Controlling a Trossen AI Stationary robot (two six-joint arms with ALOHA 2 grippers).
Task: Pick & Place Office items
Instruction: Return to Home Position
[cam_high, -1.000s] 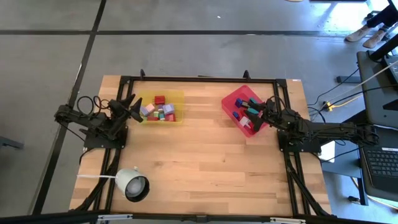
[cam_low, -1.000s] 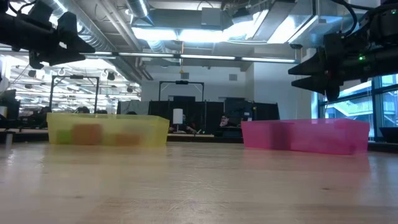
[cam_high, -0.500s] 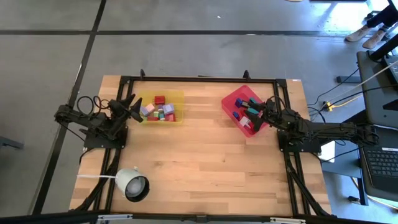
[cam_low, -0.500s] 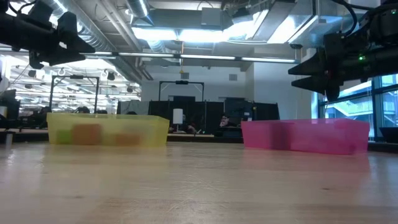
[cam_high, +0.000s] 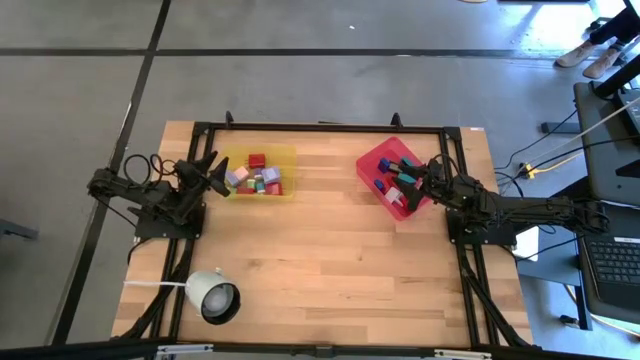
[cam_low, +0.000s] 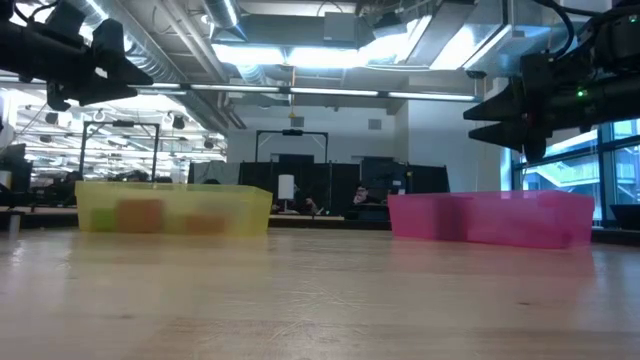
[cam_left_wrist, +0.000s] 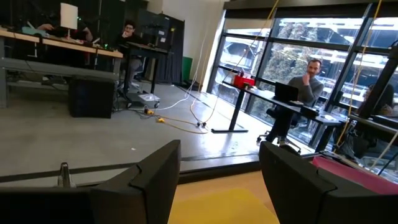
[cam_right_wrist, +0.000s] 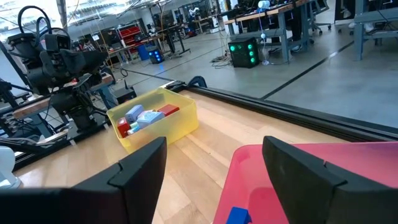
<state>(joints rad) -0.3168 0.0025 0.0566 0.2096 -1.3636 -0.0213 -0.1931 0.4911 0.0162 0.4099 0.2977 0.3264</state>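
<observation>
While held above the table (cam_high: 320, 255), left gripper (cam_high: 216, 175): jaws apart, empty
Right gripper (cam_high: 418, 178): jaws apart, empty, also above the table
Yellow tray (cam_high: 288, 152): just ahead of the left jaws
Red tray (cam_high: 371, 158): below and ahead of the right jaws
Blocks (cam_high: 258, 180): a heap in the yellow tray, more in the red tray
Lamp (cam_high: 213, 297): well apart from both jaws

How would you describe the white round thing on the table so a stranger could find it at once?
From above, find the wooden table and its lower-left corner, beside the left arm, away from the yellow tray and the red tray. The white round thing lies there alone on bare wood. Unlike the boxy coloured trays, it is white and rounded, with a dark opening.
</observation>
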